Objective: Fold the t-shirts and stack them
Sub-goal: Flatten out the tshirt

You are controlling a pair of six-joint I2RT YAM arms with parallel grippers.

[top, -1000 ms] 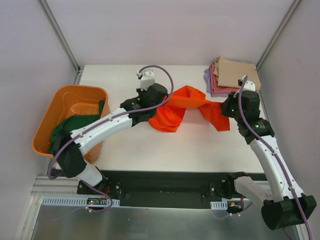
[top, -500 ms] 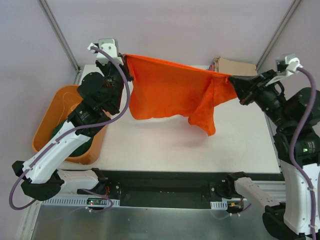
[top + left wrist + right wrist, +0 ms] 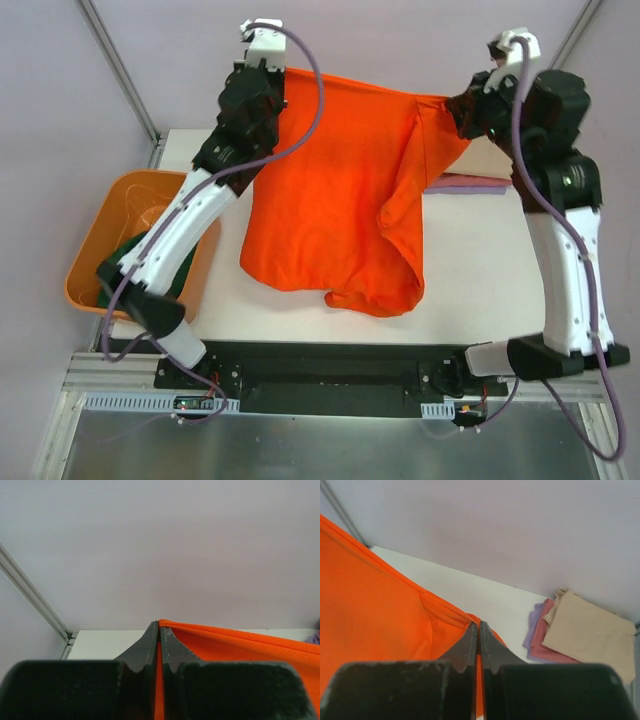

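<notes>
Hanging high over the white table [image 3: 480, 280], the bright orange soft cloth t-shirt [image 3: 330, 200] is drooping in the air; the left gripper [image 3: 284, 72] and the right gripper [image 3: 448, 101] are each pinching its upper edge, jaws fully closed on fabric.

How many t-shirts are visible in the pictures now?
5. The bright orange cloth t-shirt hangs between both arms' jaws; the dark green t-shirt lies in the orange plastic tub; the tan t-shirt, pink-red t-shirt and lavender t-shirt lie stacked at the far right. Others may be hidden.
</notes>
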